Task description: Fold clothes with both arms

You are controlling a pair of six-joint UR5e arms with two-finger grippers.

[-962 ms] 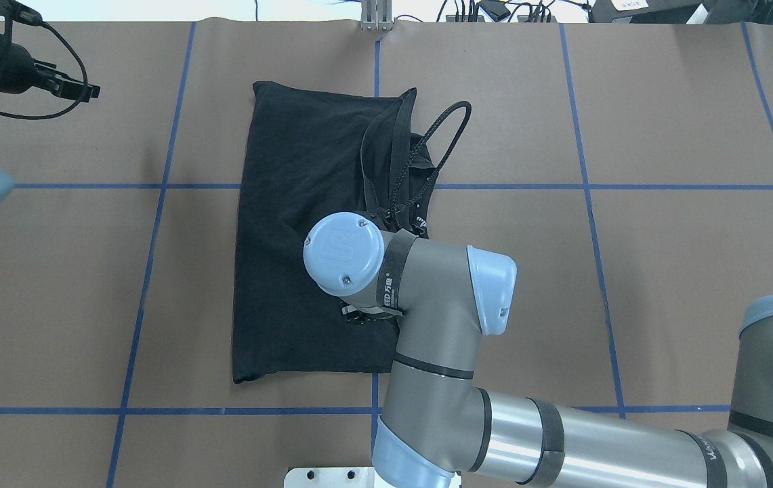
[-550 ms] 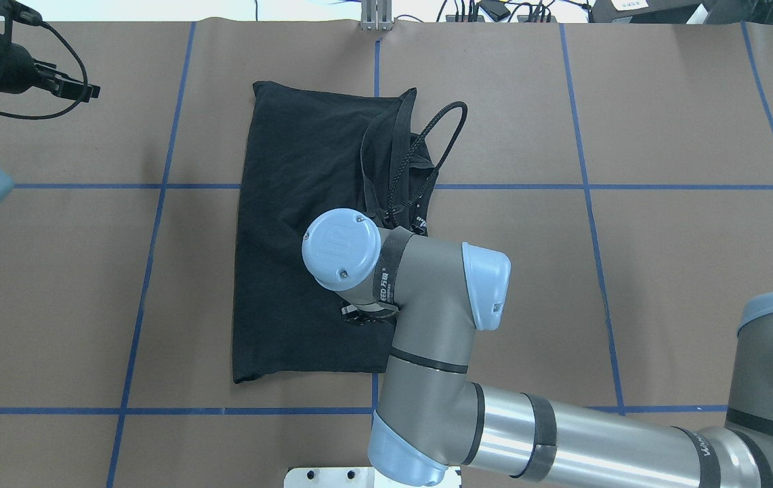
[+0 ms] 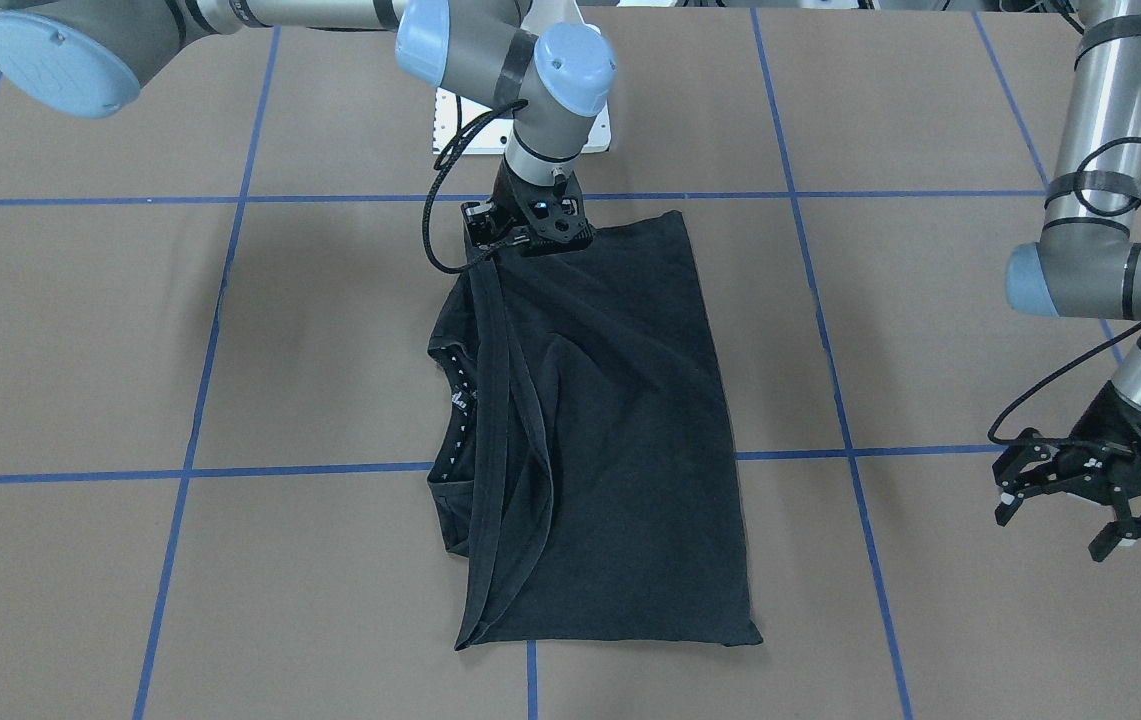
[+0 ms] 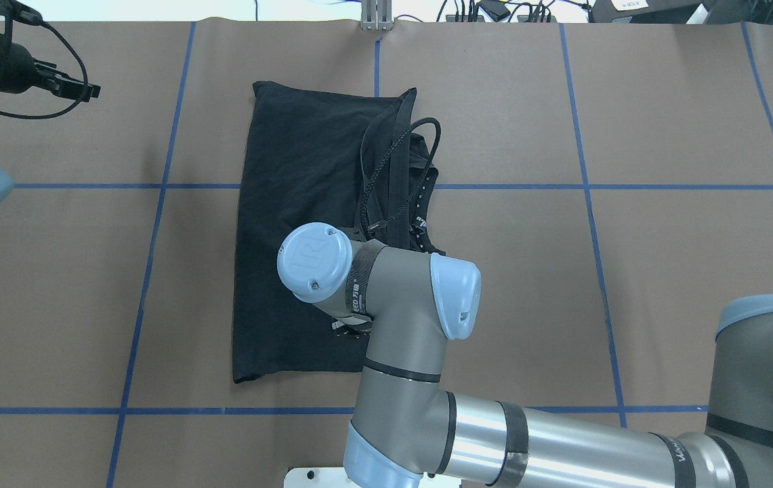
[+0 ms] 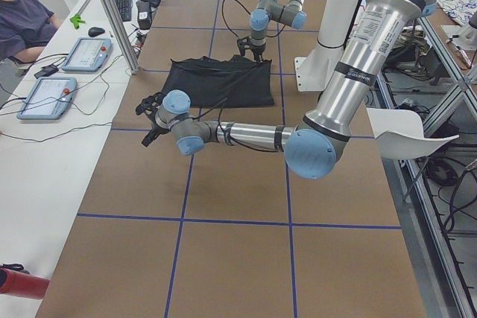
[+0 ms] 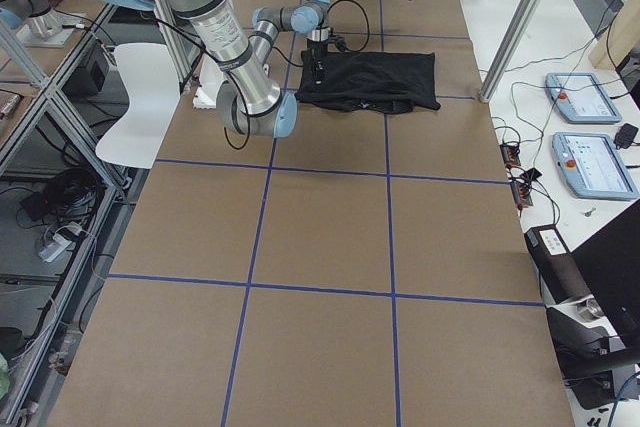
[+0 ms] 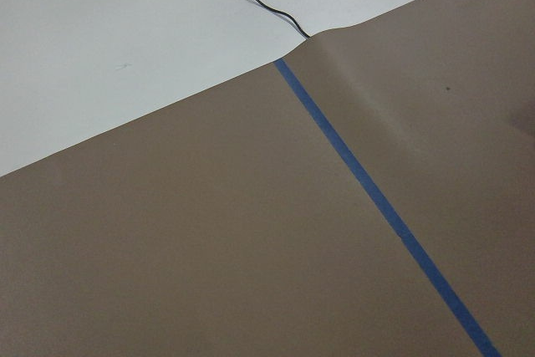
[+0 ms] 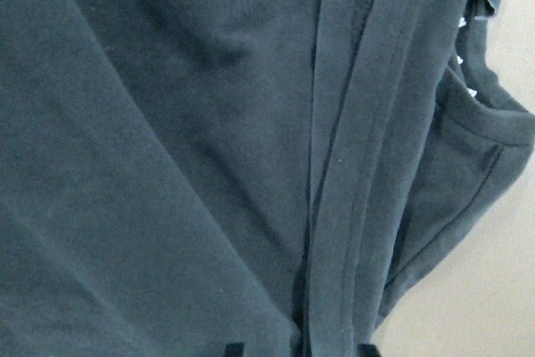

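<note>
The black T-shirt (image 3: 610,420) lies folded lengthwise in the middle of the table (image 4: 298,169), hem band and neck opening along one long side. Small white neck-label text (image 3: 457,400) shows there; the print is hidden. My right gripper (image 3: 530,228) points down at the shirt's end nearest the robot base and is mostly hidden under the wrist in the overhead view. In the right wrist view its fingertips (image 8: 236,349) stand apart on either side of the flat hem band (image 8: 334,206). My left gripper (image 3: 1055,525) is open and empty over bare table, far from the shirt (image 4: 78,88).
The white pedestal base plate (image 3: 450,120) sits just behind the shirt's near end. Blue tape lines (image 4: 156,203) grid the brown table cover. A person and two tablets (image 5: 45,98) are at the white bench beyond the table's far edge.
My right arm's wrist and elbow have swung toward the overhead view's left, and its cable loop now lies farther over the shirt. The shirt and the left arm have not moved.
</note>
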